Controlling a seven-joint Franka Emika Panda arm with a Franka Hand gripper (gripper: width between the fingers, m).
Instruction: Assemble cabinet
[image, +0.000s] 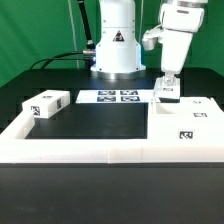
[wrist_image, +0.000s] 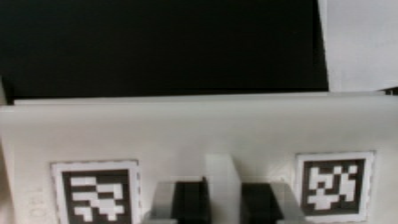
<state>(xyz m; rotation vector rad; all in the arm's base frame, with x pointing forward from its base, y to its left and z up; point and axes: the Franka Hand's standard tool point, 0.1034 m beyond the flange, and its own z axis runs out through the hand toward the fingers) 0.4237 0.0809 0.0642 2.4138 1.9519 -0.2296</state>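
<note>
**Black table, white parts, hand holding a part**

Black matte covers the table (image: 100, 125), with green curtains (image: 30, 40) hung behind it and the arm's white base (image: 115, 45) at the middle of the back. A low white rail (image: 100, 150) borders the near edge. One marker board (image: 108, 97) carrying four tags lies flat before the base.

Three cabinet parts show, one in the hand. One small block (image: 45, 104) sits at the exterior view's left. One larger cabinet box (image: 190, 120) sits at that view's right, against the rail.

The hand (image: 168, 92) is down over the box's far left edge. In the wrist view its dark fingers (wrist_image: 185, 200) appear pressed against both sides of a thin white ridge of a separate part, beside two tags.
</note>
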